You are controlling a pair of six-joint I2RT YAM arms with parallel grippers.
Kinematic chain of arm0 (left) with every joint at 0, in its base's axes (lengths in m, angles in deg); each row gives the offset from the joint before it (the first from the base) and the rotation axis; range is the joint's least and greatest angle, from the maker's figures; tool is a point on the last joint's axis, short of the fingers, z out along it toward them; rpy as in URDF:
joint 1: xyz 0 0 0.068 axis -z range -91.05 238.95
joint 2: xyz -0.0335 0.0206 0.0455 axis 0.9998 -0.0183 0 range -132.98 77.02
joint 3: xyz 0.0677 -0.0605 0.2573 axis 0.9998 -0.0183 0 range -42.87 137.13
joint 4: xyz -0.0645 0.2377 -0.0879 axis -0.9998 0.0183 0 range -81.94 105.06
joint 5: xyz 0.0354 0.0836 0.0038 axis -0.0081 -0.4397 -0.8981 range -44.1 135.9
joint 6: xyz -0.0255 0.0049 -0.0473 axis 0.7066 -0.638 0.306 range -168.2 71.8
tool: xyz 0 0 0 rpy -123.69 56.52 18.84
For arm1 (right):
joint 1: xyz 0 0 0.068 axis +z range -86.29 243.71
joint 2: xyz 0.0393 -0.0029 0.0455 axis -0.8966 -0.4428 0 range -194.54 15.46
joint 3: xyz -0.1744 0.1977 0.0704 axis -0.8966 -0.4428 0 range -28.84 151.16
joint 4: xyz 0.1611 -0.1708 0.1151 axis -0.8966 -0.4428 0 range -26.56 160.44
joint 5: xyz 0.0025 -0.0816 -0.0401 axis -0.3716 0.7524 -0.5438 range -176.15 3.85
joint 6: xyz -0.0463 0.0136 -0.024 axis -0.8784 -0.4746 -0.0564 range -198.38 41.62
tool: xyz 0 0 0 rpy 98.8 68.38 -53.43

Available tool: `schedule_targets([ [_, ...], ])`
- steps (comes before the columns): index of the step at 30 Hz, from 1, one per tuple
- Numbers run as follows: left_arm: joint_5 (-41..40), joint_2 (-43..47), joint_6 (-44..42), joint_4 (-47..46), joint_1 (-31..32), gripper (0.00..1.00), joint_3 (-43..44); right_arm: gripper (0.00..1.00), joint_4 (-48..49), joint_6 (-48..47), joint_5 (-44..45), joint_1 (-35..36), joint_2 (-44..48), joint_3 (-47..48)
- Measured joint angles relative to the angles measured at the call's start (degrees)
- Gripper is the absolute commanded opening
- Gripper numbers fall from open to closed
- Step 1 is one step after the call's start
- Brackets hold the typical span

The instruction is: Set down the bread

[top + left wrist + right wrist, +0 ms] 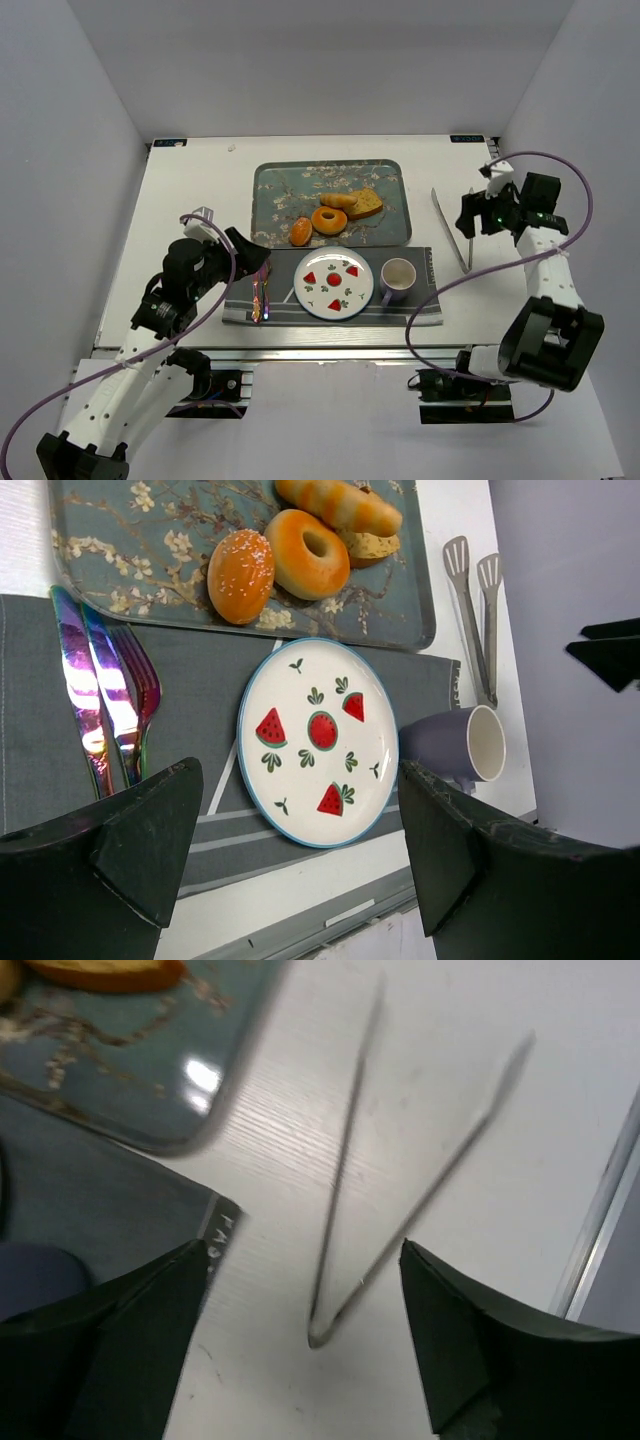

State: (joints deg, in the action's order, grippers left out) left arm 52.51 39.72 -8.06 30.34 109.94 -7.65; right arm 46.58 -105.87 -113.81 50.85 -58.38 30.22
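Several breads lie on the blue floral tray (pixel 275 190): a round bun (pixel 300 231), a ring doughnut (pixel 329 220), a long striped roll (pixel 338 200) and a toast slice (pixel 366 205). The white watermelon plate (pixel 320 292) in front of the tray has no bread on it. My left gripper (pixel 255 256) is open and empty above the placemat's left part; its wrist view shows the bun (pixel 240 575), doughnut (pixel 305 555) and plate (pixel 300 695). My right gripper (pixel 470 215) is open and empty above metal tongs (pixel 455 230), whose hinge end (pixel 318 1335) lies between the fingers in the right wrist view.
A purple mug (pixel 397 277) stands on the grey placemat (pixel 420 305) right of the plate. An iridescent knife and fork (pixel 260 295) lie on the mat's left end. White walls enclose the table on three sides.
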Motion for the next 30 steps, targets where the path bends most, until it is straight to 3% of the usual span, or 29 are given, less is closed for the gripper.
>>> schedule_targets([
  [7,1.6,-0.7,0.4,-2.8,0.0,0.88,-1.2,0.89,-0.9,0.1,4.5,-3.9,-11.6,-0.6],
  [23,2.4,-1.5,0.9,-3.5,0.0,0.88,-2.7,0.89,5.4,6.3,17.3,2.6,-25.2,0.3],
  [26,2.4,-2.4,0.9,-3.5,0.0,0.88,-2.7,0.82,8.9,7.4,19.8,4.5,-25.8,0.3],
  [27,2.4,-2.7,0.9,-3.5,0.0,0.88,-2.7,0.74,9.7,7.7,20.2,5.0,-26.1,0.3],
  [30,2.4,-2.9,0.9,-3.4,0.0,0.88,-2.7,0.64,10.6,8.5,20.7,5.4,-28.3,1.1],
])
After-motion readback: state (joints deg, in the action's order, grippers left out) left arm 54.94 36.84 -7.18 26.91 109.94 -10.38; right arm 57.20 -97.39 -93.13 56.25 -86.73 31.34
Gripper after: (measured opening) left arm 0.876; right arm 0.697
